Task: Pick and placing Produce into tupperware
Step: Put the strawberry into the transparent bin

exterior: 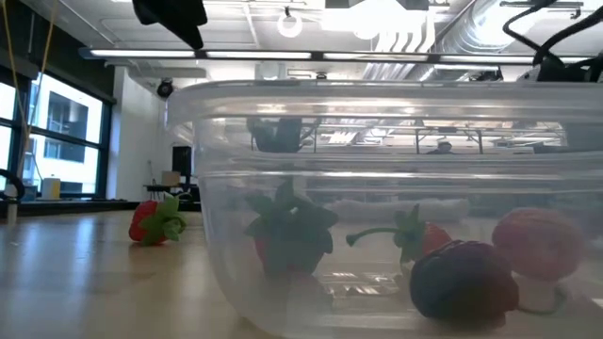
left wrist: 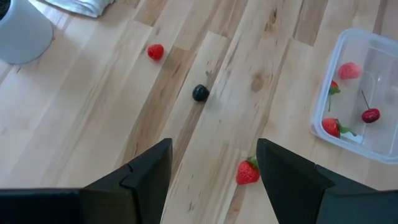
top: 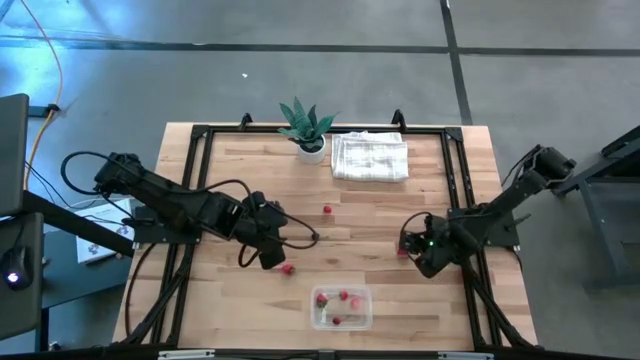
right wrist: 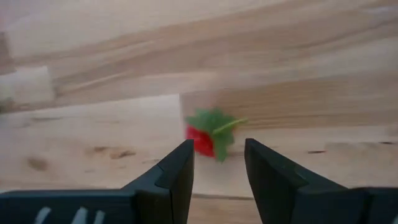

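Note:
The clear tupperware (top: 341,308) sits near the table's near edge and holds several pieces: strawberries, a pink one (exterior: 537,240) and a dark one (exterior: 462,280). My left gripper (left wrist: 214,149) is open above the table, left of the tupperware. A strawberry (left wrist: 247,172) lies just by one of its fingers, untouched. A dark berry (left wrist: 200,93) and a raspberry (left wrist: 155,51) lie farther on. My right gripper (right wrist: 219,146) is open and low at the table's right. A strawberry (right wrist: 208,138) lies on the wood just ahead of its fingertips.
A potted green plant (top: 307,128) in a white pot and a folded white cloth (top: 370,157) stand at the far edge. A black frame (top: 457,180) runs around the table. Bare wood lies between the two arms and around the tupperware (left wrist: 364,93).

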`<action>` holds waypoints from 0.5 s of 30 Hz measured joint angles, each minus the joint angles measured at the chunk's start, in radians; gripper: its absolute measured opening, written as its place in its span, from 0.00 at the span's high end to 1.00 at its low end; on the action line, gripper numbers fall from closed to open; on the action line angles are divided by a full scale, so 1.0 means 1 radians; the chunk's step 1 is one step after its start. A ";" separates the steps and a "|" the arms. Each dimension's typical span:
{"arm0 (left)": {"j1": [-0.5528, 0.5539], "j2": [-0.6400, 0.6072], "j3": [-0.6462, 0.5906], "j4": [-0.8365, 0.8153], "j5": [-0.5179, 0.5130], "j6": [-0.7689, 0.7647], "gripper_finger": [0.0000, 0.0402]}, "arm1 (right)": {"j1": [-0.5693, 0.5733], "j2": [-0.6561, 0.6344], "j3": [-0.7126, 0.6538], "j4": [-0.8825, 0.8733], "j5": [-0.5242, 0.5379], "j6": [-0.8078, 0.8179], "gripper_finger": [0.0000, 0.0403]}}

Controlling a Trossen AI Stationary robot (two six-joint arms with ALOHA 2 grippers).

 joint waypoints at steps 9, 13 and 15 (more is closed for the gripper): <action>0.000 0.000 0.000 -0.002 0.000 0.004 0.45 | -0.041 0.000 -0.004 0.027 -0.028 0.009 0.67; 0.000 0.000 0.000 -0.003 0.000 0.009 0.45 | -0.068 0.000 -0.004 0.033 -0.028 0.011 0.67; 0.000 0.000 0.000 -0.003 0.000 0.010 0.45 | -0.076 0.000 -0.004 0.034 -0.030 0.011 0.67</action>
